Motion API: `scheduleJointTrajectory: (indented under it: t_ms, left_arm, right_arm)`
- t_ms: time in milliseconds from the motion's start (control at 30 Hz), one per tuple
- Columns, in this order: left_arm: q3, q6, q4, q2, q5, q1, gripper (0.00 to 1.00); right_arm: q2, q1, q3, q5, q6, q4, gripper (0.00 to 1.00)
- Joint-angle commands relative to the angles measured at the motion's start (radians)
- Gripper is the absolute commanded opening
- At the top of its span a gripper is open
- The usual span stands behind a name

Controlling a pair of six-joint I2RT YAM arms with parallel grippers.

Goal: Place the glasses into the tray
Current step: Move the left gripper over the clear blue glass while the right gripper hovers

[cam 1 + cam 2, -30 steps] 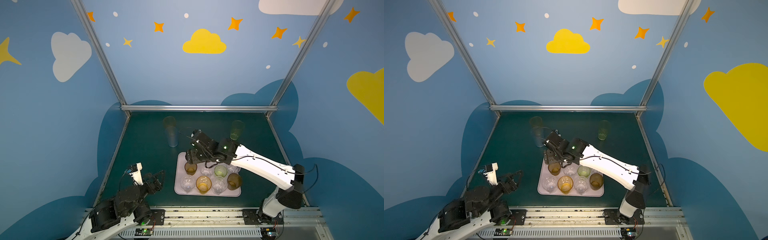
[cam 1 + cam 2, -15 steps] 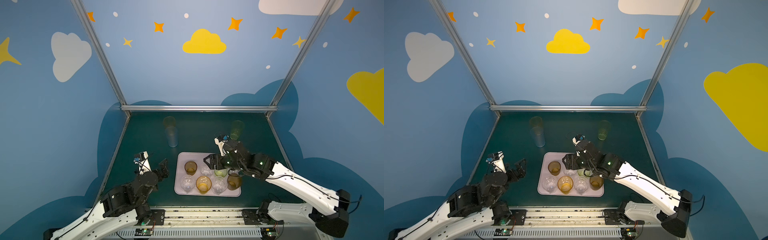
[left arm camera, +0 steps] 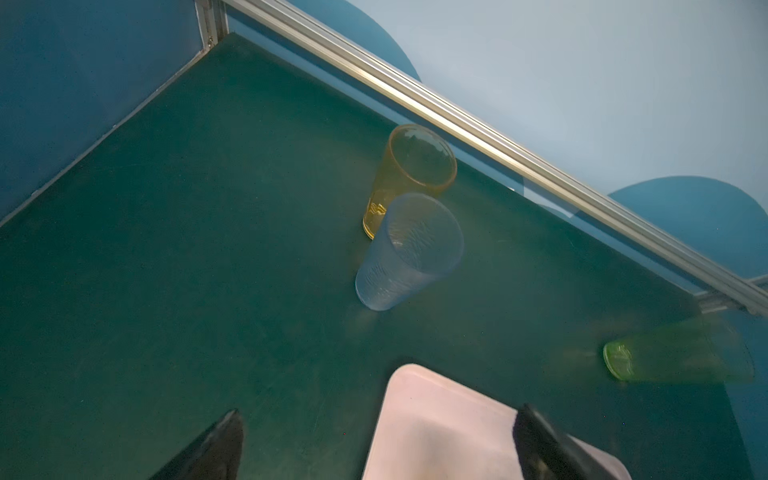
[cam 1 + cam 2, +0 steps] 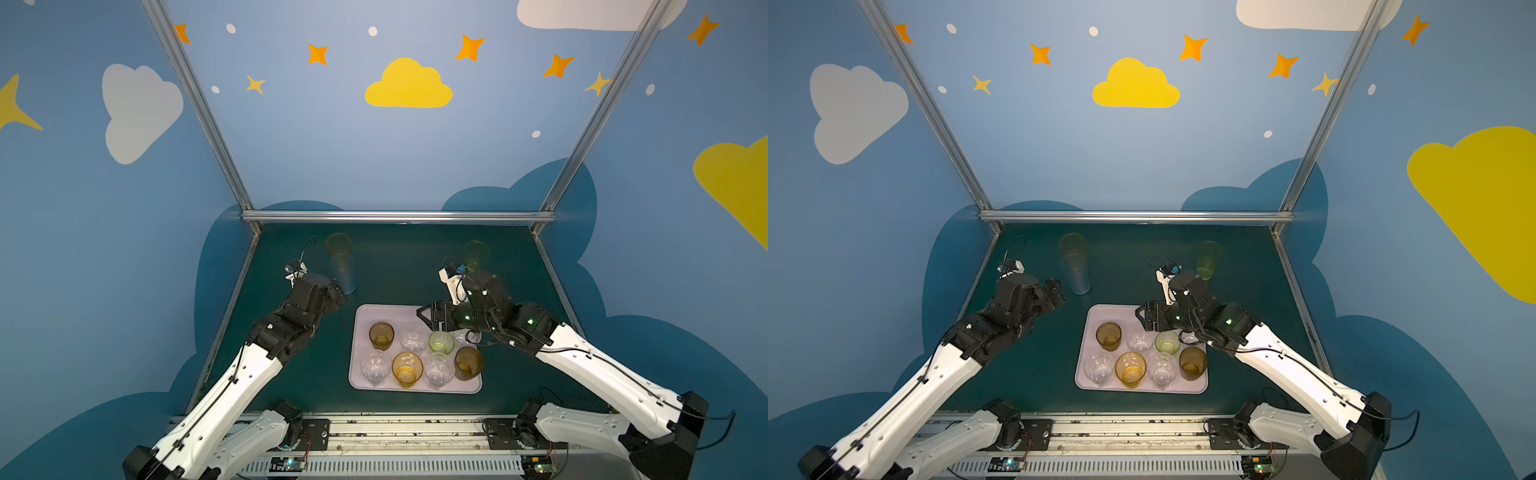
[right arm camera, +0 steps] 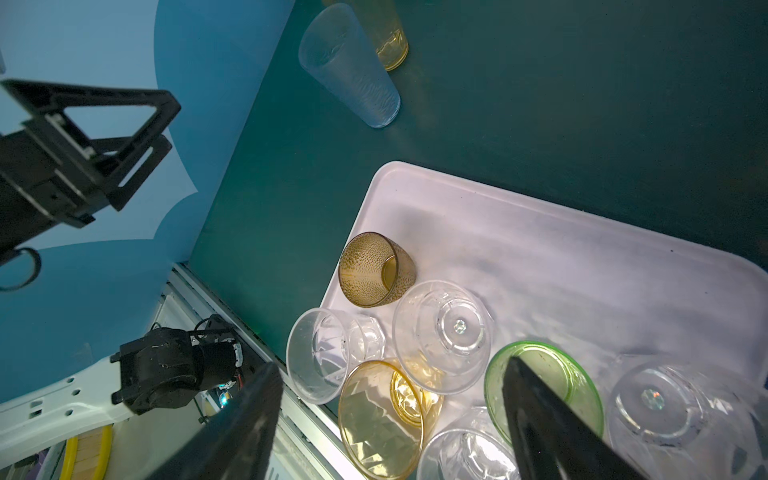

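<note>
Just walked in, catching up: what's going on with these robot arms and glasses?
The robot is putting glasses into a tray. Eight short glasses already stand in it. Three tall ones are left on the table: an orange glass and a blue glass at the back left, a green glass at the back right. The left gripper is open and empty near the blue glass; the right gripper hangs open and empty over the tray's back part.

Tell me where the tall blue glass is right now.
In both top views the tall blue glass stands upright on the green table, left of centre, just in front of the tall orange glass and beyond the tray at its far left corner.
</note>
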Motion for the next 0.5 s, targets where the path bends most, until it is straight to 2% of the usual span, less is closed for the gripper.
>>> scheduleJointTrajectory:
  t_ms: [0,100,167,333,467]
  left_arm:
    - [0.064,0.037,0.012,0.073,0.158,0.109,1.0]
    - [0.091,0.064,0.048,0.157,0.265,0.203,1.0]
    - [0.106,0.077,0.064,0.204,0.293,0.238,1.0]
    - [0.09,0.098,0.138,0.291,0.324,0.277,0.99]
    - [0.083,0.104,0.22,0.355,0.368,0.278,0.89]
  right_arm:
    - [-0.014,-0.021,-0.009,-0.032,-0.026,0.015,0.82]
    - [-0.007,-0.032,-0.011,-0.035,-0.017,0.016,0.83]
    - [0.001,-0.039,-0.013,-0.036,-0.012,0.018,0.83]
    - [0.028,-0.052,-0.035,-0.039,0.009,0.048,0.83]
    - [0.041,-0.061,-0.042,-0.041,0.018,0.05,0.83]
